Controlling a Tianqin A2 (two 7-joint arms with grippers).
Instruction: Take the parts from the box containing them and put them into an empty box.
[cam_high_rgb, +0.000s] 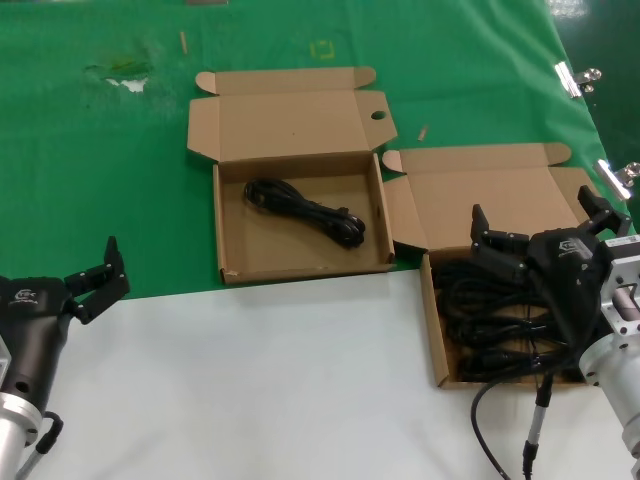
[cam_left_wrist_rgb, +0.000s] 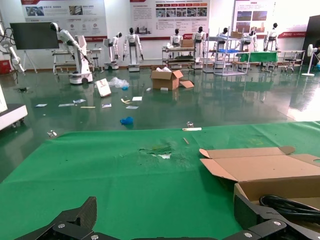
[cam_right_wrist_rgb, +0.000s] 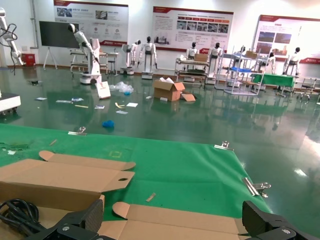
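Note:
The box containing the parts lies open at the right, with a heap of black cords inside. My right gripper hovers open over its back edge and lid, holding nothing. The other box stands open in the middle with one coiled cord in it. In the right wrist view, a bit of black cord shows by one finger. My left gripper waits open at the near left, over the cloth's edge. Its own view shows that middle box and a cord.
Green cloth covers the far half of the table and has a torn patch. Metal clips hold it at the right edge. The near half is white table. A thin wire with a grey tip dangles from my right arm.

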